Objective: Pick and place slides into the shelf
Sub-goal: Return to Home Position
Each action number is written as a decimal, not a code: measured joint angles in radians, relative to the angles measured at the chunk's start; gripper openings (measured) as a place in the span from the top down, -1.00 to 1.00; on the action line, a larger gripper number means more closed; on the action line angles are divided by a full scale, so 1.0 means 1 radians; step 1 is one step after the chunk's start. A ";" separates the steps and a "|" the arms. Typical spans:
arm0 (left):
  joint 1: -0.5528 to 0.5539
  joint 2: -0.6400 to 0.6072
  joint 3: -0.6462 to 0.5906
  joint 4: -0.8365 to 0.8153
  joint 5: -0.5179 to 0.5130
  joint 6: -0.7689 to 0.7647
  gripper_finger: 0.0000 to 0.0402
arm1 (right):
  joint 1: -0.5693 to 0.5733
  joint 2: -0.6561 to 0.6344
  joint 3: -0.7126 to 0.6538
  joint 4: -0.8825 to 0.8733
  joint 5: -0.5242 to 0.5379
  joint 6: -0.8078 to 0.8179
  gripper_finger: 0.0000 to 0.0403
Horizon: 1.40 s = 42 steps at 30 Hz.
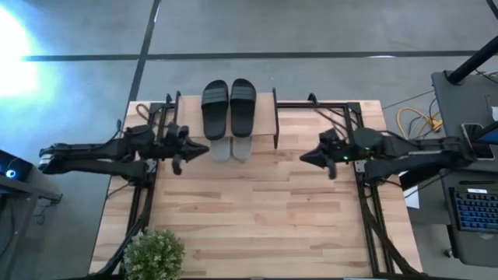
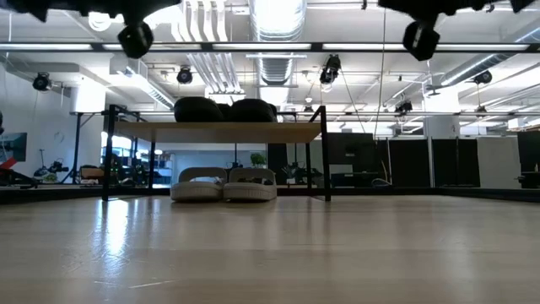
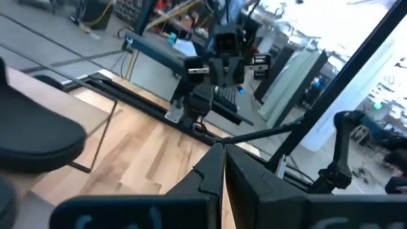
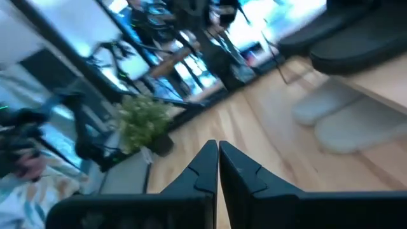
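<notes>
The shelf [image 1: 264,117] stands at the table's far edge on thin black legs. Two black slides [image 1: 229,107] lie side by side on its plank top. The two light grey slides [image 1: 231,148] sit under it on the table, toes poking out toward the near side; the low view shows them [image 2: 224,184] below the plank. My left gripper [image 1: 204,149] hovers high, just left of the grey slides, shut and empty [image 3: 224,166]. My right gripper [image 1: 303,158] hovers high to the shelf's right, shut and empty [image 4: 218,164].
A small potted plant [image 1: 154,255] stands at the table's near left corner. Black frame rails [image 1: 366,202] run along both sides of the table. A keyboard [image 1: 476,208] and cables lie on a stand to the right of the table. Bare wood [image 1: 257,210] spans the middle.
</notes>
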 joint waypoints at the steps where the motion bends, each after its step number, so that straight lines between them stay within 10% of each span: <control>1: 0.002 -0.036 -0.022 0.000 -0.001 0.001 1.00 | 0.001 -0.038 -0.035 0.044 -0.002 -0.012 0.96; 14: 0.006 -0.410 -0.215 -0.142 -0.103 -0.002 1.00 | 0.007 -0.355 -0.248 -0.024 0.187 -0.004 0.96; 21: 0.006 -0.623 -0.269 -0.326 -0.133 0.001 1.00 | 0.023 -0.420 -0.337 0.114 0.078 -0.153 0.96; 42: 0.006 -0.611 -0.447 -0.392 -0.083 0.005 1.00 | 0.022 -0.751 -0.649 0.332 0.057 -0.273 0.96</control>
